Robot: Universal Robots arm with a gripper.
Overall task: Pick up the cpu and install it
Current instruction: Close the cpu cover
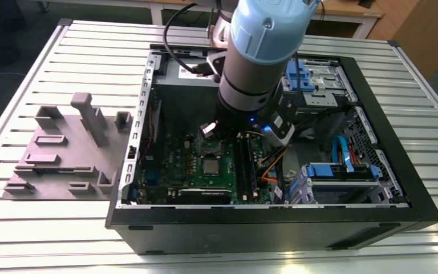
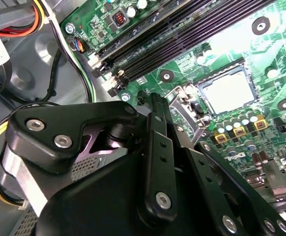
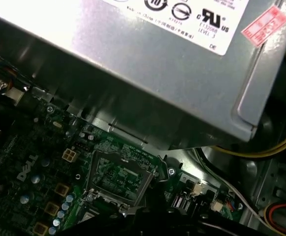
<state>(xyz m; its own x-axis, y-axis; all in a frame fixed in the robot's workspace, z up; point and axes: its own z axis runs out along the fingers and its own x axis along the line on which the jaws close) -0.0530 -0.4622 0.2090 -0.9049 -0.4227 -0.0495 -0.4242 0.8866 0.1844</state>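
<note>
Second wrist view: cpu sits in socket, gripper near; whether spread, cannot tell

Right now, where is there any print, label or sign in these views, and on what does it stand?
On the grey power box, a white label: dark print and round marks, wording left unquoted.
On that box, a red sticker: too blurred to read.
On the green board: white lettering, left unquoted.
</note>
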